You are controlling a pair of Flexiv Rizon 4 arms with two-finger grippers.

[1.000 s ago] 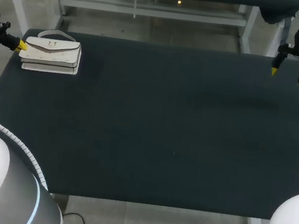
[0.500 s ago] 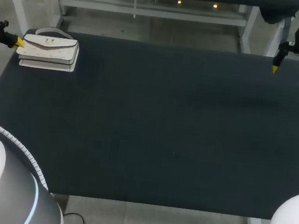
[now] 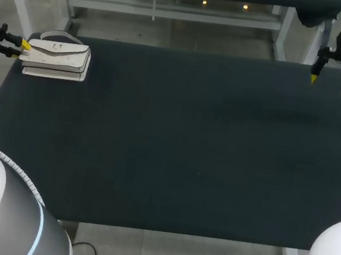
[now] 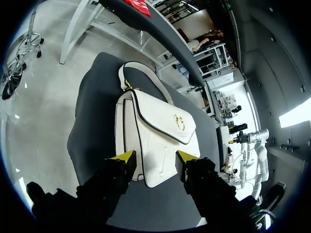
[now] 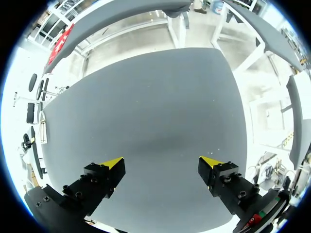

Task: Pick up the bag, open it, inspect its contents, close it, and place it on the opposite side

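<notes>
The bag lies flat in the far left corner of the bench, face up, with its flap down and its handle on the side away from me. The left fingers come in level from beyond the bench's left edge. They are spread, with the bag's near end just at their yellow tips. They look released, not pinching, though I cannot tell whether a tip brushes the leather. The right fingers hang wide apart and empty over the far right corner, well apart from the bag. The bag looks small and light. Its body seems fairly stiff and layered and should keep its shape, while the smooth white skin is likely slippery and easily marked by a hard squeeze. A pinch across the thin end wall would probably let it swing or slide. The handle, or the thick bottom edge, seems the surer hold for lifting. The flap is the soft part, hinged along the top, and the small gold clasp in its middle is probably where it must be lifted, with the other arm steadying the body.
</notes>
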